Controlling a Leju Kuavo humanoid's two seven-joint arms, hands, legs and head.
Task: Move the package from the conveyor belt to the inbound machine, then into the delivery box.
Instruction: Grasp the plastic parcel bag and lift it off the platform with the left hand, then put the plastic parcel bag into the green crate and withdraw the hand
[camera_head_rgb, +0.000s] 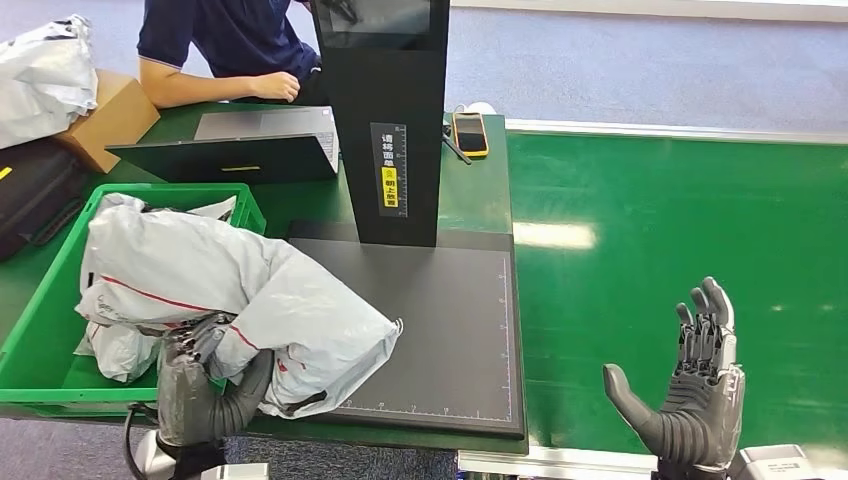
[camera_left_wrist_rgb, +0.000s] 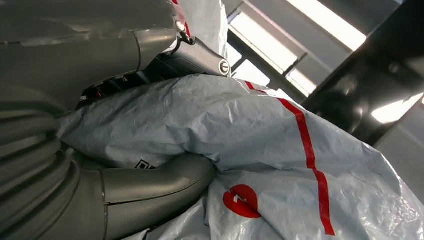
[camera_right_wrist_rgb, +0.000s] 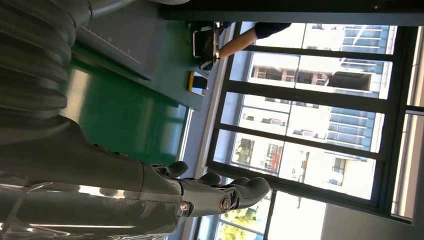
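One soft grey plastic package with a thin red stripe (camera_head_rgb: 290, 320) is in the robot's left hand (camera_head_rgb: 205, 385), which grips it by the near edge with the thumb under and the fingers on top. The package is held up in the air, half over the flat black plate of the inbound machine (camera_head_rgb: 450, 330) and half over the rim of the green plastic box (camera_head_rgb: 30, 345), where other grey bags already sit. So I think the belt step and the machine step are done, and what is left is to get the package all the way into the box and let go. The right hand (camera_head_rgb: 695, 395) is spread wide, holding nothing, above the shiny green conveyor belt (camera_head_rgb: 680, 220). The machine's black post (camera_head_rgb: 385, 120) has a yellow label with writing too small to read. The left wrist view shows a red mark and a small square code on the package.
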